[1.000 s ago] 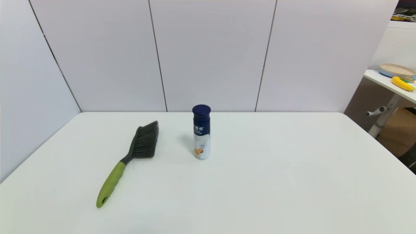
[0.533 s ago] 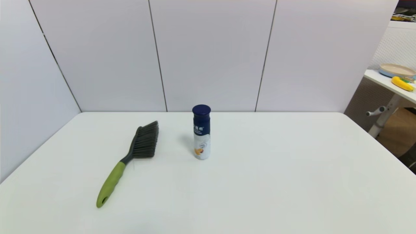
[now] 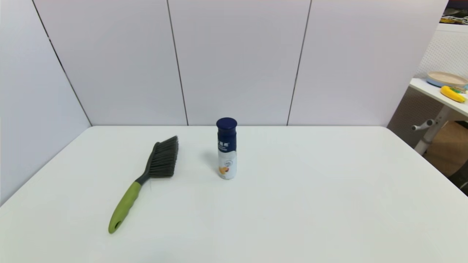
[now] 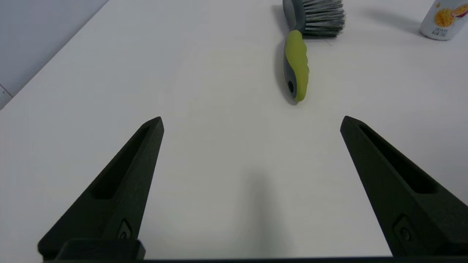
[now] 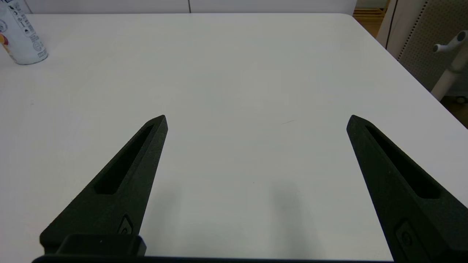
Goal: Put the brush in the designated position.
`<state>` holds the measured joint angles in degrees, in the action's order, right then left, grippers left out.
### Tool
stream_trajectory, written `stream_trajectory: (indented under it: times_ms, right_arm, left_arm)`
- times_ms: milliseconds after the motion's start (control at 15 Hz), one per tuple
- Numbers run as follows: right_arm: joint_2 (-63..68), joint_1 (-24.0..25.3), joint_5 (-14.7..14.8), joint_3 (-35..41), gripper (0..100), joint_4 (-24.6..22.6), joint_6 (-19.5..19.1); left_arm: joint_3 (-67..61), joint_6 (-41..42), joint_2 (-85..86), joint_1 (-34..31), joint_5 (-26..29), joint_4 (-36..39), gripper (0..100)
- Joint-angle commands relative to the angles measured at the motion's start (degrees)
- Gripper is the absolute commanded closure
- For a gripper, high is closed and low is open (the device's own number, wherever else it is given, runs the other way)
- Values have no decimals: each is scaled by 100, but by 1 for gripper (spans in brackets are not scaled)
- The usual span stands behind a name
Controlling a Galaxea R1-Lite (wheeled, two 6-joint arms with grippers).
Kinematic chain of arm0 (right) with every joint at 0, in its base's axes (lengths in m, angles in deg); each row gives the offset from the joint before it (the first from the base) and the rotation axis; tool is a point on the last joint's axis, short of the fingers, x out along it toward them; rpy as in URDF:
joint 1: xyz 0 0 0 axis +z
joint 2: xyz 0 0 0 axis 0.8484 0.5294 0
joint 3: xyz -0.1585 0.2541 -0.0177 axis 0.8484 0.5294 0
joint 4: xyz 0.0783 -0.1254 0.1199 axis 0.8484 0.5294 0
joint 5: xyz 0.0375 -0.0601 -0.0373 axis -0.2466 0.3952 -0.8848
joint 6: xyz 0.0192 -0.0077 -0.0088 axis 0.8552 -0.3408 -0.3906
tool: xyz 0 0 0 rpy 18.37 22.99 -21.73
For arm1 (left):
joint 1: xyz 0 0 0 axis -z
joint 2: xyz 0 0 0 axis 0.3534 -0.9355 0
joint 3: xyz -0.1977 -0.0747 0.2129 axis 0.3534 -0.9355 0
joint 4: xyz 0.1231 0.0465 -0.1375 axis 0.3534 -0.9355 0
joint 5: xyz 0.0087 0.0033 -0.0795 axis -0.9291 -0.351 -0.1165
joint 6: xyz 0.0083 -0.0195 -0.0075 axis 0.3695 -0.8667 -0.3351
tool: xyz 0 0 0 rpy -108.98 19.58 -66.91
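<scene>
The brush (image 3: 146,178) lies flat on the left half of the white table (image 3: 310,204), lime-green handle toward me and dark grey bristles toward the back wall. The left wrist view shows the same brush (image 4: 296,62) well ahead of my left gripper (image 4: 252,122), which is open and holds nothing. My right gripper (image 5: 256,120) is open too, over bare tabletop at the near right. Neither arm appears in the head view. The designated position has no mark that I can see.
A navy-capped white bottle (image 3: 226,148) stands upright just right of the bristles; its base also shows as the bottle (image 4: 444,18) and the bottle (image 5: 20,38) in the wrist views. White wall panels close the back and left. A side table (image 3: 438,91) stands beyond the right edge.
</scene>
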<state>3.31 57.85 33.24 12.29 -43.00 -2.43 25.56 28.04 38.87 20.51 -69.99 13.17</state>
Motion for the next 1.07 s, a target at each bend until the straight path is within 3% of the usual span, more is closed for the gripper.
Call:
stream_trajectory:
  times_ms: [67, 333, 533, 667, 1067]
  right_arm:
    - [7, 1, -3, 9, 0, 0, -1]
    - [7, 1, -3, 9, 0, 0, -1]
    - [7, 1, -3, 9, 0, 0, -1]
    - [7, 1, -3, 9, 0, 0, -1]
    - [7, 1, -3, 9, 0, 0, -1]
  left_arm:
    - [2389, 315, -2302, 405, 94, -1029, 0]
    - [5228, 315, -3813, 906, 586, -3525, 0]
    - [6599, 280, -4833, 1565, 542, -4412, 0]
    - [7241, 359, -5571, 1618, 560, -4790, 0]
    - [7645, 693, -7584, 1627, 577, -4817, 0]
